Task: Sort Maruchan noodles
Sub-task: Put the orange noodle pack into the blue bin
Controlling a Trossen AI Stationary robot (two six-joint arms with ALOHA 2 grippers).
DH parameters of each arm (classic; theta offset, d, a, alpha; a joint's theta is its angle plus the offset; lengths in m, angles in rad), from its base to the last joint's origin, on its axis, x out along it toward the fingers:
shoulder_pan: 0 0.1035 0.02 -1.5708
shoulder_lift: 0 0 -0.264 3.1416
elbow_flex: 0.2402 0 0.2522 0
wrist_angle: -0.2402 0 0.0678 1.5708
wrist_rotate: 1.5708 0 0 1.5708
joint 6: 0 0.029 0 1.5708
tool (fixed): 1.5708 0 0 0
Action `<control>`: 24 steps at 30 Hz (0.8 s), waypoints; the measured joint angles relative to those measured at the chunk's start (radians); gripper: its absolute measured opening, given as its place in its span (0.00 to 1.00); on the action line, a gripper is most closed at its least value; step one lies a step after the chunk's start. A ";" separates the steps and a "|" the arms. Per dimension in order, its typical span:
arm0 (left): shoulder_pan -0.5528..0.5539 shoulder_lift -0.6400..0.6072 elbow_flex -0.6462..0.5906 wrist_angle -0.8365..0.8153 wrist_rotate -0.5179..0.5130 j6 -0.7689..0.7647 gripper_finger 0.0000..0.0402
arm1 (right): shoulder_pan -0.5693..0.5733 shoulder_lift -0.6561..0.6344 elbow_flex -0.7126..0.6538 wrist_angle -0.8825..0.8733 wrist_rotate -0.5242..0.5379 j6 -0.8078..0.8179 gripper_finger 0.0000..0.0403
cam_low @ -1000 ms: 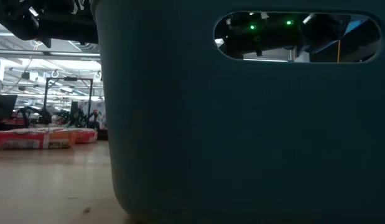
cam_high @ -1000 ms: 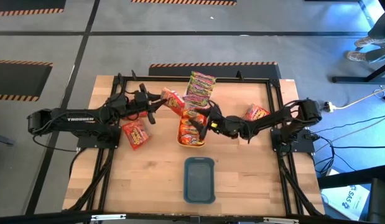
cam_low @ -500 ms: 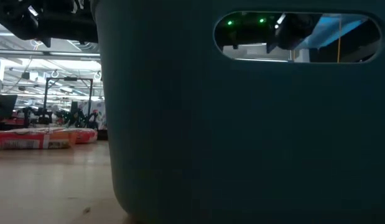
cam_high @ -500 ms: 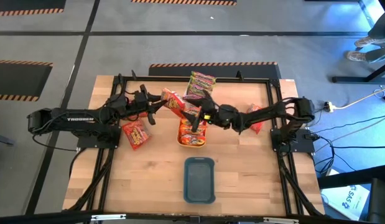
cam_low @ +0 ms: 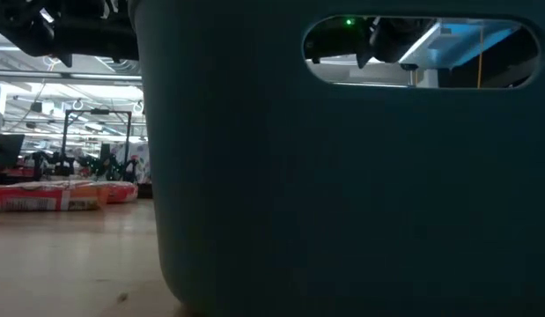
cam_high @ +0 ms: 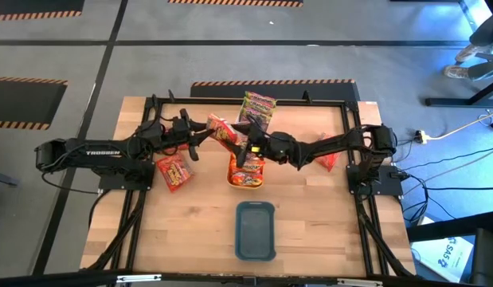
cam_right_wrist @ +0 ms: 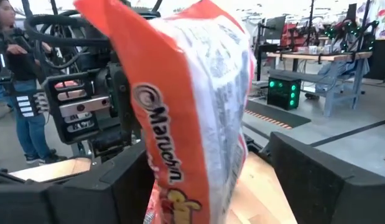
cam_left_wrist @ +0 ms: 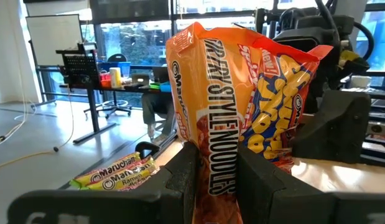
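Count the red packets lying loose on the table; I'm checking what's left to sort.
3: the left packet beside the left arm, another partly under that arm, the right packet partly under the right arm. More may hide under the arms.

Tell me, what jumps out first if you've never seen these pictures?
Mid-table, the left gripper pinches an orange Maruchan noodle packet upright, while the right gripper reaches in around it, fingers open. Just below sits an orange tray of packets, and nearer the front an empty teal tray.
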 joint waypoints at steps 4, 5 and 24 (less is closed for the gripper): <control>0.000 0.000 0.000 -0.001 0.000 0.000 0.21 | 0.000 0.000 0.009 -0.027 0.001 0.000 0.66; 0.000 0.000 0.000 -0.001 0.000 0.000 0.21 | 0.000 0.000 0.009 -0.026 0.002 0.000 0.64; 0.001 -0.001 0.000 0.002 0.006 -0.002 0.34 | -0.006 0.000 0.009 -0.030 -0.024 -0.032 0.22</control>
